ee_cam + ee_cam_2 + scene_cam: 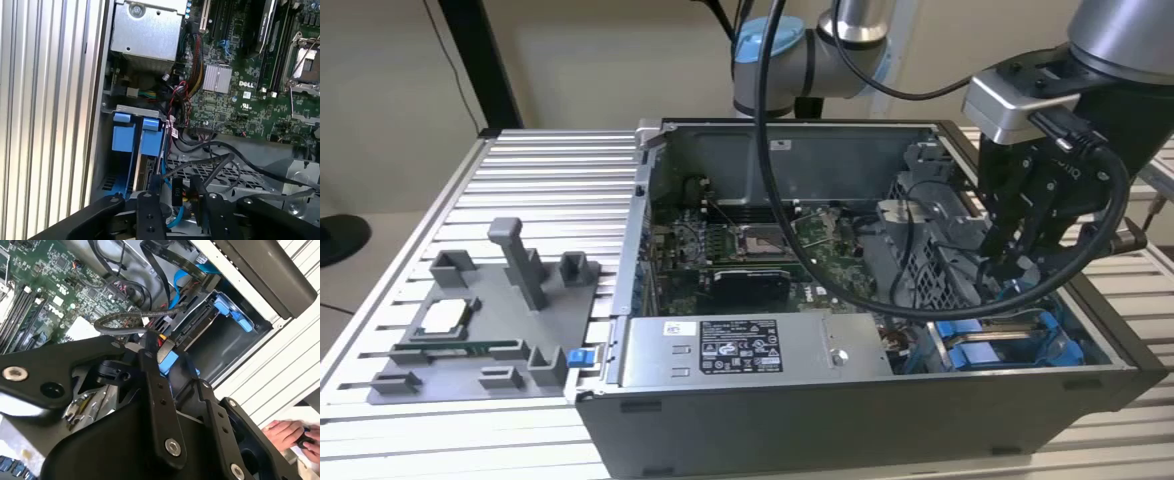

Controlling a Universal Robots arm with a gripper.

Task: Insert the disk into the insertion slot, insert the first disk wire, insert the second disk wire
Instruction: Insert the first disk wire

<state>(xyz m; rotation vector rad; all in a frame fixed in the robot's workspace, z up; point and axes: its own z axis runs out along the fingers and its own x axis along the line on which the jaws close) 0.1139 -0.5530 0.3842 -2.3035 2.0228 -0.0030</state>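
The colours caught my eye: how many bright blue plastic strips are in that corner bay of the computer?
2 in the first wrist view, both in the insertion slot: one blue strip beside the case wall, the other blue strip next to it. The gripper may hide more.

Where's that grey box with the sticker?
Exterior view: the grey box sits inside the computer case along its near wall, beside the blue drive bay.
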